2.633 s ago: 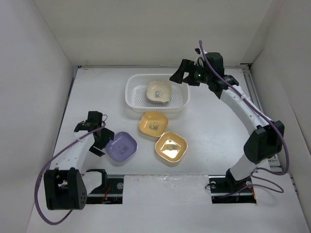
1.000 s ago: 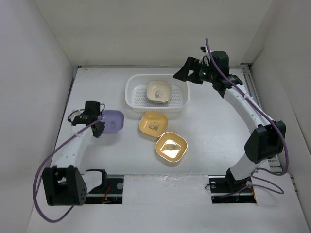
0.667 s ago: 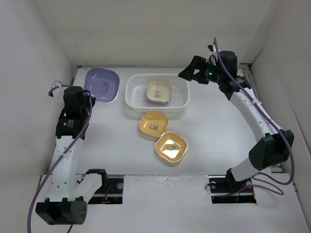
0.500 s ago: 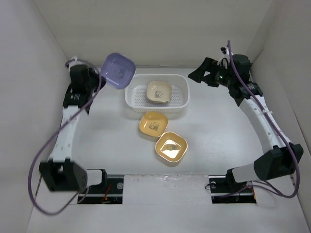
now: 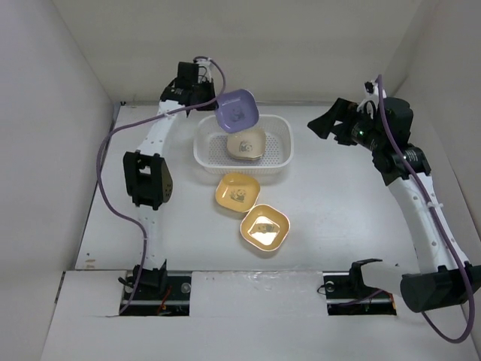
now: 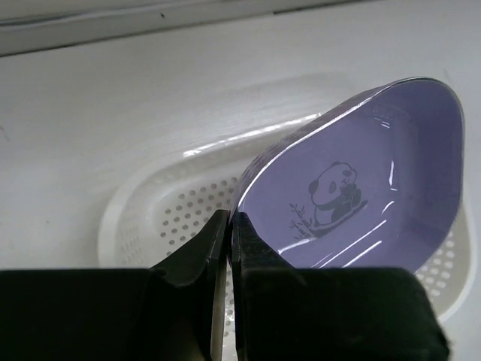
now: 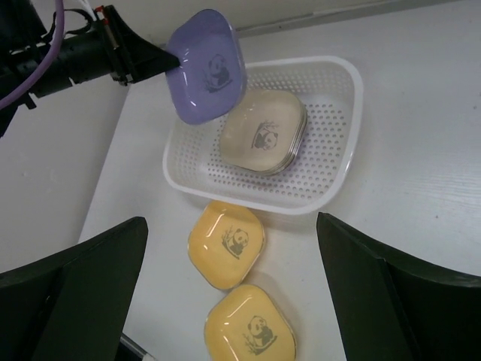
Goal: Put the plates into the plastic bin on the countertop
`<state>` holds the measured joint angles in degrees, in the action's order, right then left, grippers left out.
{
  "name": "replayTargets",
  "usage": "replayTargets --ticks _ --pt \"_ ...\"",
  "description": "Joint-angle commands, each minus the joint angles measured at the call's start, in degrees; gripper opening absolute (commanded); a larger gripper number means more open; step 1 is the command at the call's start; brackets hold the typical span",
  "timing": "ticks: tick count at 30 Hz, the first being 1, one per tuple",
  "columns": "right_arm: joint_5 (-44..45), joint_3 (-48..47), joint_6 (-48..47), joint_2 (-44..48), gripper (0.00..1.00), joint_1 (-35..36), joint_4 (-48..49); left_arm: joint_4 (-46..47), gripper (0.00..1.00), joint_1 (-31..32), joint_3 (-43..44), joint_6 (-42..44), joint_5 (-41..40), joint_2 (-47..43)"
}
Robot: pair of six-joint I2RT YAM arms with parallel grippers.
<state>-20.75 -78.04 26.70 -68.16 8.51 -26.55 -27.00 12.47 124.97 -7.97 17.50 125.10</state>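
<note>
My left jaws pinch the rim of the purple plate (image 5: 237,110), tilted above the far-left corner of the plastic bin (image 5: 281,167), which sits by the far edge of the tabletop (image 5: 338,203). My right jaws gape wide, empty, toward the far-right corner.

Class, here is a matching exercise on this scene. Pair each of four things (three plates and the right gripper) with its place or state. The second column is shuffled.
Column one
1. purple plate
2. cream plate
3. nearest orange-yellow plate
4. right gripper

Column two
A. lying inside the plastic bin
B. open and empty, off to the bin's right
C. on the countertop, outside the bin
D. pinched at its rim by the left gripper, above the bin

Pairs: 1-D, 2-A, 3-C, 4-B
</note>
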Motion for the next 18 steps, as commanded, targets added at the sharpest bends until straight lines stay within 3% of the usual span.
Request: replayTargets --ticks 1,5,18 --pt "2.38 2.8 -2.35 2.33 1.0 0.89 -1.32 -2.79 0.0 4.58 4.32 6.74 -3.95 -0.65" --pt "3.08 4.12 -3.14 3.47 1.0 1.51 -2.72 -2.79 0.0 7.12 3.18 8.31 -5.72 1.28" --pt "5.89 5.71 -4.29 5.93 1.0 5.28 -4.39 -2.79 0.0 7.13 3.96 7.18 -8.88 5.16"
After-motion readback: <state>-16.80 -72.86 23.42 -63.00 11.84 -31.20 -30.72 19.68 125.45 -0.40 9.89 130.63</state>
